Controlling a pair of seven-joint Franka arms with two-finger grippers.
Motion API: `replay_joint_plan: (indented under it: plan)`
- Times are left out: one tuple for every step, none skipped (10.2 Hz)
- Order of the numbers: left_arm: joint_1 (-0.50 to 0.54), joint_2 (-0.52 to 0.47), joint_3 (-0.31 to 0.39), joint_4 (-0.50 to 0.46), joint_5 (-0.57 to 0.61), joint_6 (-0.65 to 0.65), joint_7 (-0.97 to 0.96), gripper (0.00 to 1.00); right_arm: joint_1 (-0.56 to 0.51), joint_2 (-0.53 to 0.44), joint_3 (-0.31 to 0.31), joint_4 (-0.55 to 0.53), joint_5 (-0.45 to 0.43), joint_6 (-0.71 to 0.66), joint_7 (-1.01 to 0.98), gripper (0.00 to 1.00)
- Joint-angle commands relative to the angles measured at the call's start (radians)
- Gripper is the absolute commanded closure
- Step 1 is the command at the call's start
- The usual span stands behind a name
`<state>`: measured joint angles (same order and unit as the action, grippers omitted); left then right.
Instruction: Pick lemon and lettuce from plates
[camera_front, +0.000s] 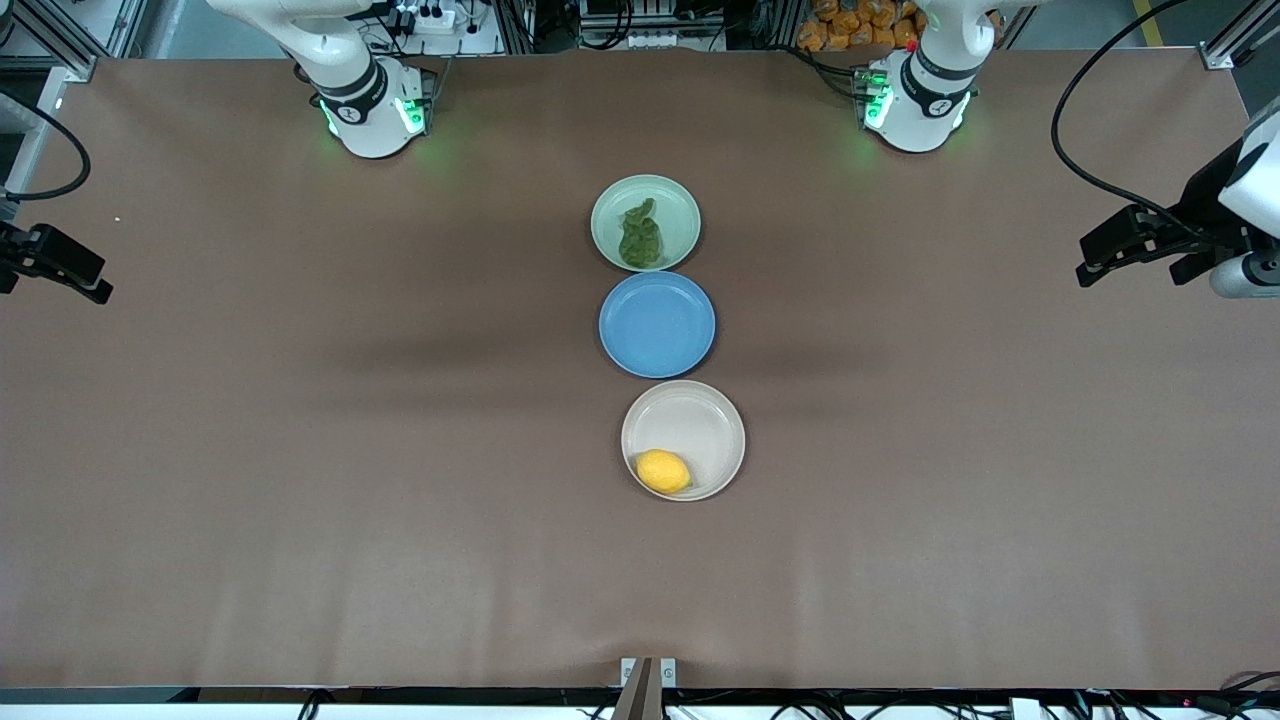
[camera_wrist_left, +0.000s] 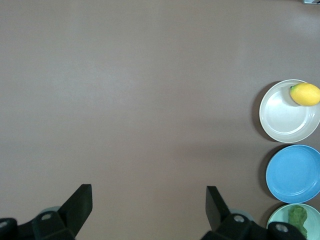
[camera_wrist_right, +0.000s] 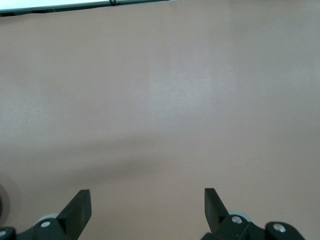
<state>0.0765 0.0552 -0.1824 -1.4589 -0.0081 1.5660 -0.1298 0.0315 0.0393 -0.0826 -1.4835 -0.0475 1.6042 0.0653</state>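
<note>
The left gripper (camera_wrist_left: 149, 202) hangs with its jaws spread wide and nothing between them, above bare brown worktop (camera_front: 300, 450) at the left arm's end. The right gripper (camera_wrist_right: 147, 205) is likewise spread and holds nothing, above the worktop at the right arm's end. In the front view each gripper shows only at the picture's edge, the left gripper (camera_front: 1130, 245) and the right gripper (camera_front: 60, 265) both well apart from the plates.

Taking the blue plate (camera_front: 657, 324) as the landmark at mid-worktop: the pale green plate (camera_front: 680, 205) touches it on the side toward the robots' bases, and the lettuce (camera_front: 640, 236) lies in that plate. The beige plate (camera_front: 700, 420) sits just beside the blue one, nearer the front camera, with the lemon (camera_front: 664, 471) resting in it against the rim nearest that camera.

The left wrist view catches all three plates in a row; the right wrist view shows only worktop.
</note>
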Motion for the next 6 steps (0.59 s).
replay_joint_plan:
  plan:
    - [0.002, -0.005, 0.000, 0.002, 0.016, -0.012, 0.024, 0.00, 0.008, -0.012, -0.011, -0.008, 0.018, -0.007, -0.010, 0.00]
    - [0.003, -0.005, -0.002, 0.002, 0.016, -0.014, 0.024, 0.00, 0.008, -0.012, -0.011, -0.008, 0.018, -0.007, -0.010, 0.00]
    - [0.003, -0.003, -0.002, 0.002, 0.016, -0.014, 0.024, 0.00, 0.008, -0.013, -0.011, -0.008, 0.018, -0.007, -0.010, 0.00]
    - [0.002, -0.003, -0.002, 0.002, 0.016, -0.014, 0.025, 0.00, 0.008, -0.012, -0.011, -0.008, 0.018, -0.007, -0.010, 0.00]
    - [0.000, 0.005, -0.002, 0.002, 0.016, -0.014, 0.026, 0.00, 0.008, -0.012, -0.011, -0.008, 0.018, -0.007, -0.010, 0.00]
    - [0.000, 0.006, -0.003, 0.002, 0.008, -0.012, 0.029, 0.00, 0.008, -0.012, -0.011, -0.008, 0.020, -0.007, -0.010, 0.00]
